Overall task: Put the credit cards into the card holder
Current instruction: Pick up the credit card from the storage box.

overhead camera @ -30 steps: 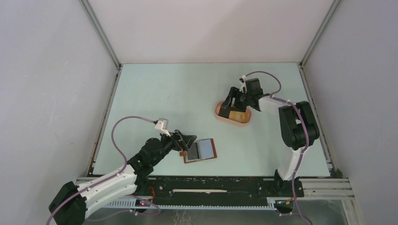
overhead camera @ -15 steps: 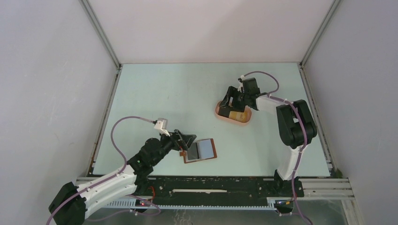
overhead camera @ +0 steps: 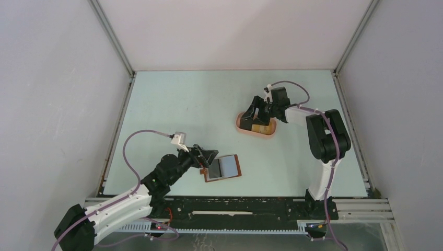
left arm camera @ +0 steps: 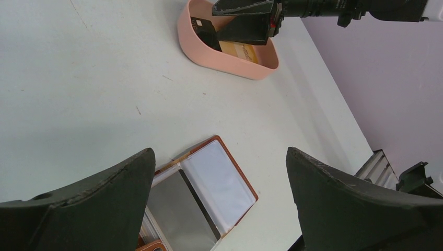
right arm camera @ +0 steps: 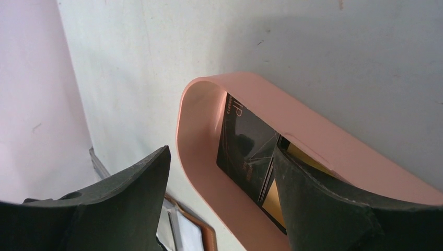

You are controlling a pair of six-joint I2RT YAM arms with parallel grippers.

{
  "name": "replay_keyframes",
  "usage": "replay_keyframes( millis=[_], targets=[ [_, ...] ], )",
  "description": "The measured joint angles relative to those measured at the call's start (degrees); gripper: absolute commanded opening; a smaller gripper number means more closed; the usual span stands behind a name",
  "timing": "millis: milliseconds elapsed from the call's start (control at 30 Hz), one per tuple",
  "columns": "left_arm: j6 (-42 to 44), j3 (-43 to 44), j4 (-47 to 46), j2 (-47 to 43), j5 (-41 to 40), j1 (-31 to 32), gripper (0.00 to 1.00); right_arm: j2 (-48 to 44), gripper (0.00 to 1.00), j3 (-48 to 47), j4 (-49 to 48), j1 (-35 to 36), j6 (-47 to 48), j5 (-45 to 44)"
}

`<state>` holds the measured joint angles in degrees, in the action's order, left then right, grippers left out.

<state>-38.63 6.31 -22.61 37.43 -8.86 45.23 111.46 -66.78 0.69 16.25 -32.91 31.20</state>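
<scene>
The card holder (overhead camera: 223,167) lies open near the front of the table, its reddish-brown edge and clear pockets up; it also shows in the left wrist view (left arm camera: 211,191). My left gripper (overhead camera: 208,158) is open and empty, just left of and above it (left arm camera: 219,152). The credit cards, a black one (right arm camera: 245,149) and a tan-yellow one (right arm camera: 272,201), lie inside the pink oval tray (overhead camera: 241,125). My right gripper (overhead camera: 254,115) is open: one finger (right arm camera: 324,209) is inside the tray by the cards, the other (right arm camera: 120,198) is above the tray. It holds nothing.
The pink tray's cards lie below my right fingers. In the left wrist view the tray (left arm camera: 190,44) and the right gripper (left arm camera: 245,23) show at the far side. Enclosure walls stand left, right and behind. The metal rail runs along the front edge (overhead camera: 235,204).
My right gripper has moved a little left and the pink tray has shifted left with it. The left arm and the card holder have not moved.
</scene>
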Motion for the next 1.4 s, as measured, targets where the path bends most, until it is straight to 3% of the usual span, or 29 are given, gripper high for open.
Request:
replay_keyframes(
  millis=[933, 1200, 1300, 1400],
  targets=[
    [0.0, 0.0, 0.1, 0.1, 0.0, 0.0, 1.0, 1.9, 0.75, 1.5, -10.8, 0.7, -7.5, 15.3],
    [0.0, 0.0, 0.9, 0.0, 0.0, 0.0, 1.0, 3.9, 0.59, 0.9, -7.6, 1.2, -6.6, 13.0],
    [0.0, 0.0, 0.9, 0.0, 0.0, 0.0, 1.0, 3.9, 0.44, 0.6, -6.9, 1.2, -6.0, 12.0],
    [0.0, 0.0, 1.0, -0.3, -0.1, 0.0, 1.0, 3.9, 0.22, 0.6, -6.4, 1.2, -5.7, 11.2]
  ],
)
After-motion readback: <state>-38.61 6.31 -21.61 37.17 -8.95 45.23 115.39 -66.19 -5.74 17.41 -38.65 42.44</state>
